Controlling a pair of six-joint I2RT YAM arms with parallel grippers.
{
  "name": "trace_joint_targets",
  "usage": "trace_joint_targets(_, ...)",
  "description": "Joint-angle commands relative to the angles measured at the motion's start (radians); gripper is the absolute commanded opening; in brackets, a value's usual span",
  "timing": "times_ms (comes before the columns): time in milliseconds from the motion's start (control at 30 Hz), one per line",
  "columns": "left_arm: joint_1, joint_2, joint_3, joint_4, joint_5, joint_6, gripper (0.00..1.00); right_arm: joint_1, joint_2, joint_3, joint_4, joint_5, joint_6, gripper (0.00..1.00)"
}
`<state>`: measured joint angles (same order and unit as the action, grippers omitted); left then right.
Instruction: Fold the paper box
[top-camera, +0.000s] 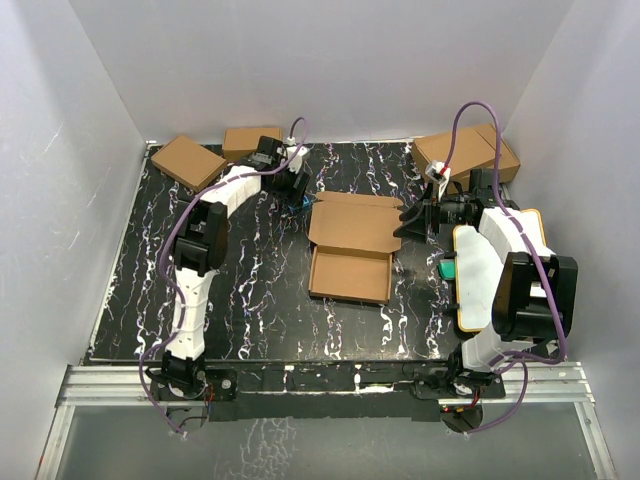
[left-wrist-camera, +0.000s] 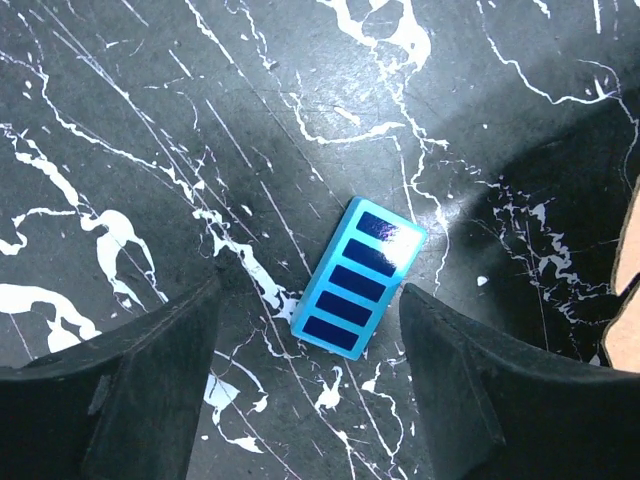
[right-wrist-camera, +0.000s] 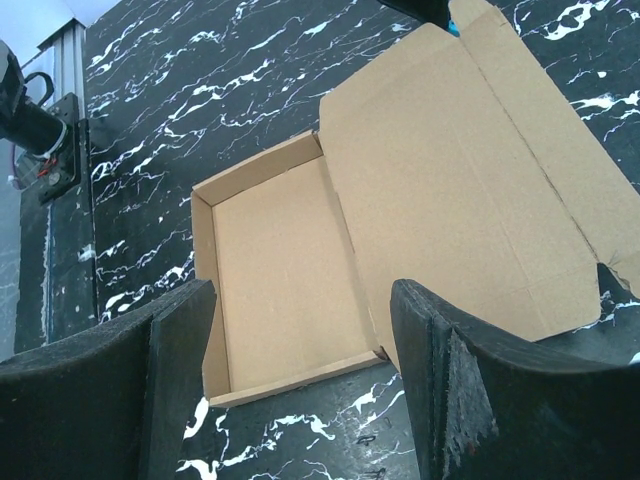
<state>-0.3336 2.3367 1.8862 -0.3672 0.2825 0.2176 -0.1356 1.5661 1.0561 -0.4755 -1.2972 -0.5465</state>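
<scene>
No words, numbers or brand names can be read anywhere. The only mark is on a small blue card (left-wrist-camera: 358, 277) lying on the black table (left-wrist-camera: 150, 150). It has a row of dark blue bars on it, but no letters.

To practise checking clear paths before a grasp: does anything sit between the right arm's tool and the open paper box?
Nothing visible does. The right tool, jaws open, hangs right beside the open lid of the paper box, and only the black marbled table shows around the box on that side.
</scene>
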Motion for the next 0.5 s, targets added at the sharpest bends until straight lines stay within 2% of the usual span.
trace_joint_targets(0,0.005,0.023,0.059,-0.073,0.049,0.026,0.67,-0.007,0.014,0.034,0.008,-0.039,-0.042,0.76)
trace_joint_targets(167,0.005,0.032,0.053,-0.077,0.053,0.012,0.54,-0.01,0.021,0.037,-0.002,-0.04,-0.049,0.76)
trace_joint_targets(267,0.005,0.012,0.02,-0.066,0.051,0.003,0.42,-0.01,0.03,0.043,-0.018,-0.041,-0.059,0.76)
trace_joint_targets(400,0.005,-0.047,-0.048,-0.031,0.025,-0.025,0.24,-0.01,0.036,0.049,-0.035,-0.046,-0.068,0.75)
trace_joint_targets(467,0.005,-0.108,-0.115,0.013,0.008,-0.05,0.22,-0.01,0.036,0.045,-0.037,-0.052,-0.069,0.75)
